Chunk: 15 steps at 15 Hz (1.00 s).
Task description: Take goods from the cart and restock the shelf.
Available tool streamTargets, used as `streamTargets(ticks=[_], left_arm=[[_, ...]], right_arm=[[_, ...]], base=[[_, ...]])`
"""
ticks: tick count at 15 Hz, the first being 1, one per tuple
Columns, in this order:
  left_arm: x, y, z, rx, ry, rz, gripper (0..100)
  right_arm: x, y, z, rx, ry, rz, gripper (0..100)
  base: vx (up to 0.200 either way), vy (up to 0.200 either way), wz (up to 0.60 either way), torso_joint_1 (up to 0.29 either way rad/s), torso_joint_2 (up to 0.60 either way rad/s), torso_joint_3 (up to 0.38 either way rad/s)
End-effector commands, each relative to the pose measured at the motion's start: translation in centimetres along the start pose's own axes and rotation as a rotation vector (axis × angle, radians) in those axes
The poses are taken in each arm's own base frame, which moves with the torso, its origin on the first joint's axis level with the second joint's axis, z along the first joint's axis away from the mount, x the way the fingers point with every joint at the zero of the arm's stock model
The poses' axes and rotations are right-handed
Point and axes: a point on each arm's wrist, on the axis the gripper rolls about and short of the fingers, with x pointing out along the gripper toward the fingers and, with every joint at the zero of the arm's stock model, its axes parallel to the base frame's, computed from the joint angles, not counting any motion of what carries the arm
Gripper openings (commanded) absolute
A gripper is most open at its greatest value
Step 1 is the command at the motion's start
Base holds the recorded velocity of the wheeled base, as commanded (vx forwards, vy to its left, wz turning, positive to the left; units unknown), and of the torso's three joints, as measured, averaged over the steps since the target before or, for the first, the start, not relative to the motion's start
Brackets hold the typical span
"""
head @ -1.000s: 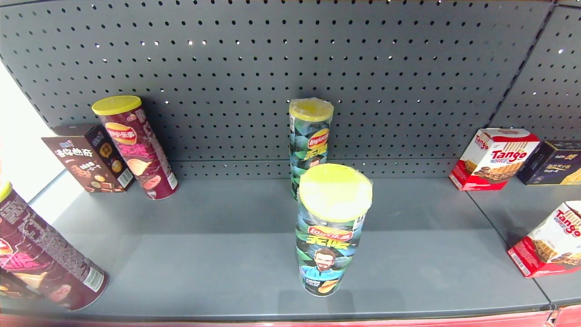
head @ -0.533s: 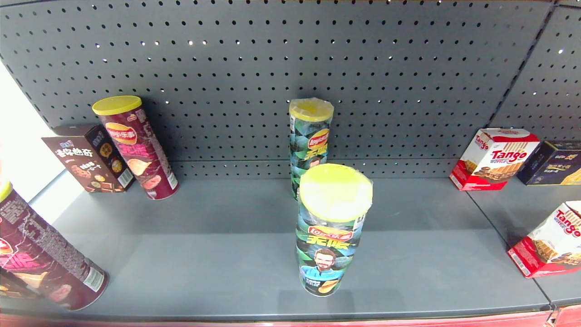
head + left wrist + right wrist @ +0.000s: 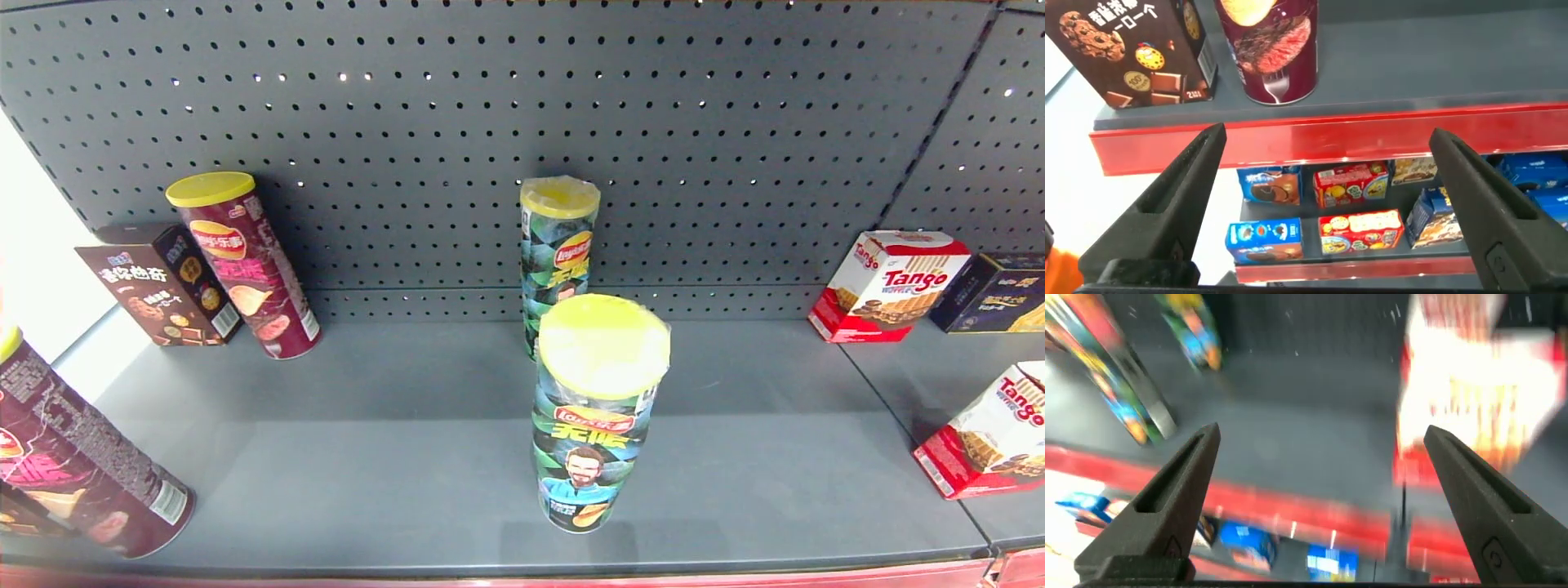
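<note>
On the grey shelf (image 3: pixel 408 465) two green chip cans with yellow lids stand upright in the middle: one at the front (image 3: pixel 596 412), one behind it by the pegboard (image 3: pixel 558 257). Two maroon chip cans stand at the left, one far (image 3: pixel 243 265) and one near the front edge (image 3: pixel 77 461). My left gripper (image 3: pixel 1327 208) is open and empty, held in front of the red shelf edge below a maroon can (image 3: pixel 1270 49) and a dark cookie box (image 3: pixel 1131 49). My right gripper (image 3: pixel 1319 502) is open and empty, facing the shelf with green cans (image 3: pixel 1118 376) and a red-and-white wafer box (image 3: pixel 1478 392) beyond it.
A dark cookie box (image 3: pixel 155 286) stands at the far left. Red-and-white wafer boxes (image 3: pixel 890 286) (image 3: pixel 992 437) and a dark box (image 3: pixel 996 302) sit on the right. Lower shelves hold small blue and red packs (image 3: pixel 1351 208). Bare shelf lies on both sides of the front green can.
</note>
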Motion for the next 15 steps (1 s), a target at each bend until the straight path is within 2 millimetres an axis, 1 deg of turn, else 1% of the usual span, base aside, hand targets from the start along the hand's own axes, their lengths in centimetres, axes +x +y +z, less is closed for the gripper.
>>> streamTargets(ticks=[1, 2, 3, 4, 5, 7, 8, 9, 10, 13, 14, 15], left_arm=[[0.0, 0.0, 0.0, 0.001, 0.002, -0.001, 100], [0.0, 0.0, 0.0, 0.001, 0.002, -0.001, 100], [0.0, 0.0, 0.0, 0.001, 0.002, -0.001, 100], [0.0, 0.0, 0.0, 0.001, 0.0, -0.001, 100], [0.0, 0.0, 0.0, 0.002, 0.002, -0.001, 100], [0.0, 0.0, 0.0, 0.001, 0.001, 0.013, 100], [0.0, 0.1, -0.1, 0.001, 0.002, 0.027, 100], [0.0, 0.1, 0.0, 0.001, 0.0, 0.03, 100], [0.0, 0.1, -0.1, 0.005, 0.002, 0.03, 100], [0.0, 0.1, 0.0, 0.021, 0.002, 0.025, 100], [0.0, 0.1, 0.0, 0.021, 0.002, 0.025, 100], [0.0, 0.1, 0.0, 0.021, 0.002, 0.025, 100]], right_arm=[[6.0, 0.2, 3.4, -0.042, 0.136, 0.071, 100], [7.2, 0.4, 3.8, -0.07, 0.15, 0.106, 100], [9.4, 0.7, 4.3, -0.102, 0.17, 0.149, 100], [12.2, 1.5, 4.8, -0.124, 0.182, 0.208, 100], [13.6, 2.2, 4.7, -0.132, 0.203, 0.256, 100], [16.2, 3.7, 3.8, -0.151, 0.259, 0.331, 100], [17.1, 4.5, 3.3, -0.168, 0.271, 0.367, 100], [17.3, 4.7, 3.3, -0.171, 0.27, 0.374, 100], [18.2, 5.8, 2.6, -0.18, 0.296, 0.417, 100], [18.4, 6.3, 1.6, -0.187, 0.337, 0.442, 100], [18.7, 6.7, 0.9, -0.192, 0.365, 0.457, 100], [18.7, 6.8, 0.9, -0.193, 0.368, 0.46, 100]], base=[[0.0, 0.0, 0.0, 0.0, 0.0, 0.0], [0.0, 0.0, 0.0, 0.0, 0.0, 0.0], [0.0, 0.0, 0.0, 0.0, 0.0, 0.0], [0.0, 0.0, 0.0, 0.0, 0.0, 0.0], [0.0, 0.0, 0.0, 0.0, 0.0, 0.0], [0.0, 0.0, 0.0, 0.0, 0.0, 0.0], [0.0, 0.0, 0.0, 0.0, 0.0, 0.0], [0.0, 0.0, 0.0, 0.0, 0.0, 0.0], [0.0, 0.0, 0.0, 0.0, 0.0, 0.0], [0.0, 0.0, 0.0, 0.0, 0.0, 0.0], [0.0, 0.0, 0.0, 0.0, 0.0, 0.0], [0.0, 0.0, 0.0, 0.0, 0.0, 0.0]])
